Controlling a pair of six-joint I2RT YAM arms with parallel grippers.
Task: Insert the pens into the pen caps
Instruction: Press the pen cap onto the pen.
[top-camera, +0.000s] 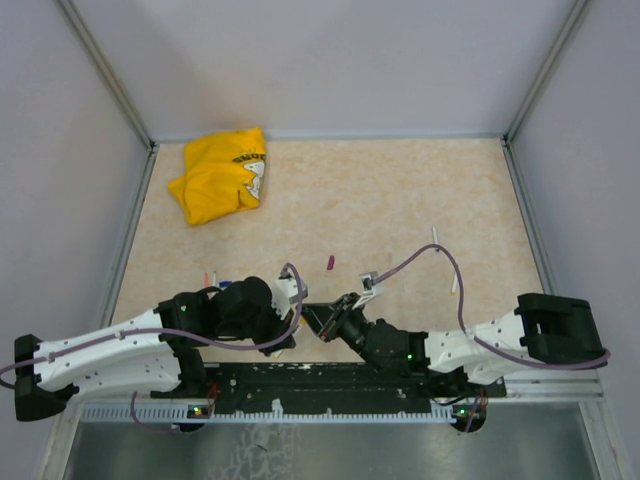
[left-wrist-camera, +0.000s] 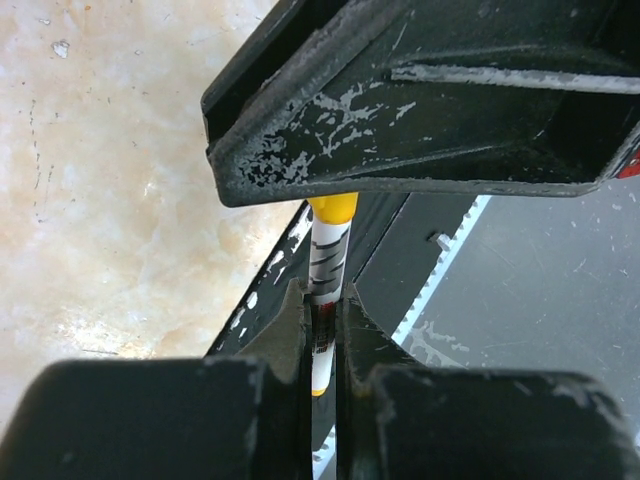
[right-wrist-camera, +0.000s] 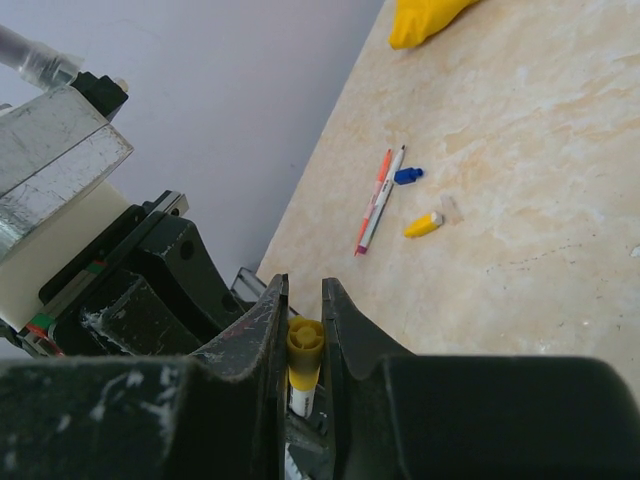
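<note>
Desk (top-camera: 400, 190): it carried the loose things. The two arms met low over its near edge.
Yellow cloth (top-camera: 220, 175): it lay at the far left corner, well apart from the work.
Left fingers (left-wrist-camera: 300, 320): they were narrow and pinched on the white barrel of the pen (left-wrist-camera: 325, 280).
Right fingers (right-wrist-camera: 283, 310): they were narrow and held the yellow cap (right-wrist-camera: 305, 338), crosswise to the left ones.
Deciding relation: the long axis of the pen ran straight from the left fingers into the right ones. The yellow cap sat on the pen's end along the same line, and both arms were equally near.
Coming move, as I judge: the right fingers open and let go of the cap, because it sat on the pen's end.
Loose things: an orange pen (right-wrist-camera: 372, 200) and a white pen (right-wrist-camera: 383, 195) lay side by side. A blue cap (right-wrist-camera: 408, 176) was just beside them, and a second yellow cap (right-wrist-camera: 423, 225) was near.
Hidden: how deep the pen sat inside the yellow cap could not be told. In the top view the held pen and cap were partly covered by the two arms.
</note>
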